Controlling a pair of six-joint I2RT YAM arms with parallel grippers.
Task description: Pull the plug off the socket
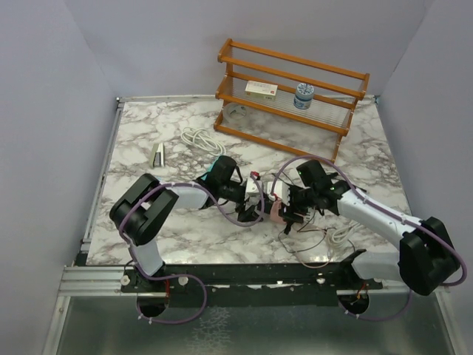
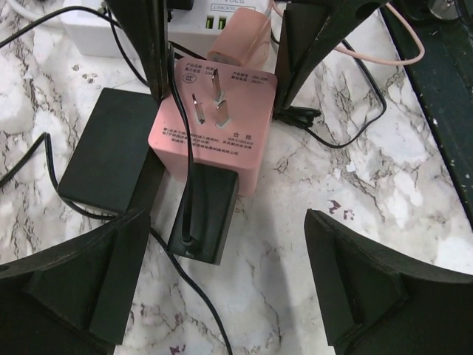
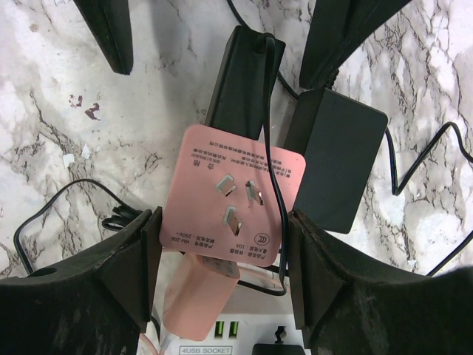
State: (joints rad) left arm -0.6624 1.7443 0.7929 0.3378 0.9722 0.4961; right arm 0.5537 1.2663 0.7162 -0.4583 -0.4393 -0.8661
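A pink socket adapter [image 3: 233,196] is held above the marble with its three prongs facing up; it also shows in the left wrist view [image 2: 218,122] and the top view [image 1: 273,212]. A black plug [image 2: 205,214] with a thin black cord sits in its side, also seen in the right wrist view [image 3: 240,74]. My right gripper [image 3: 222,233] is shut on the pink adapter's two sides. My left gripper [image 2: 225,237] is open wide, and the plug's outer end lies between its fingers, nearer the left finger [image 2: 111,274], touching neither.
A flat black power brick [image 2: 107,151] lies near the adapter. A white USB power strip [image 3: 229,333] with a pink charger [image 3: 199,292] sits behind it. Thin cables [image 1: 325,240] trail around. A wooden rack [image 1: 292,92] stands at the back, and a white cable coil [image 1: 201,138] lies at the back left.
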